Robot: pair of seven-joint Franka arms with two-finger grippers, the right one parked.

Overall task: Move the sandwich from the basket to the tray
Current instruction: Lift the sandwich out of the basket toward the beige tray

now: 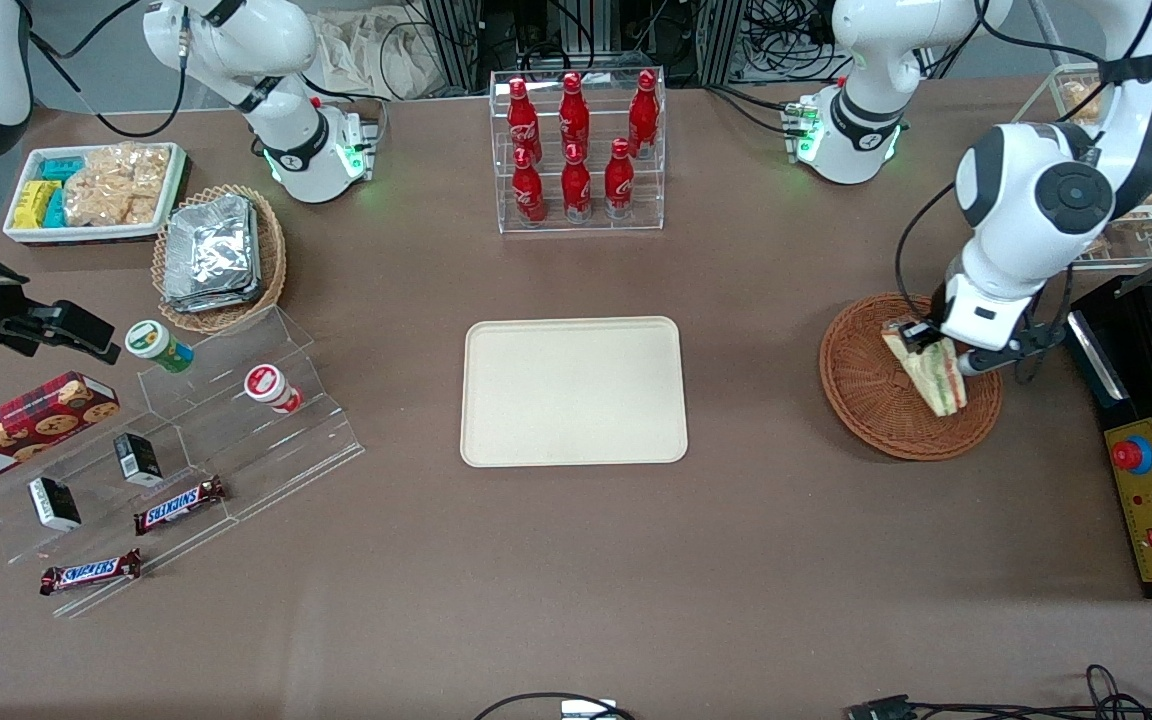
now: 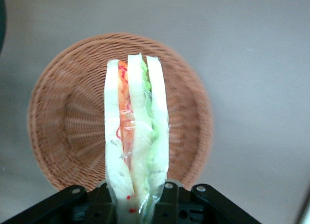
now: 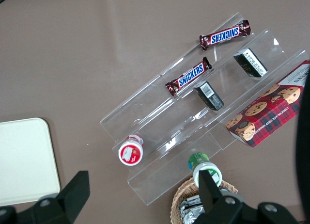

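The sandwich (image 1: pixel 931 375) (image 2: pixel 135 136), a clear-wrapped wedge of pale bread with green and orange-red filling, hangs just above the reddish-brown wicker basket (image 1: pixel 866 390) (image 2: pixel 63 117). My left gripper (image 1: pixel 936 345) (image 2: pixel 138 204) is shut on the sandwich's thick end, its black fingers (image 2: pixel 169 197) pressing the wrap from both sides. The wedge's point hangs toward the basket's floor. The cream-beige tray (image 1: pixel 574 391) (image 3: pixel 24 161) lies bare at the table's middle, toward the parked arm's end from the basket.
A clear rack of red bottles (image 1: pixel 576 150) stands farther from the front camera than the tray. A black control box (image 1: pixel 1151 500) lies beside the basket at the working arm's end. A tan basket of foil packets (image 1: pixel 219 258), snack tray (image 1: pixel 96 190) and clear display steps (image 1: pixel 186 450) sit toward the parked arm's end.
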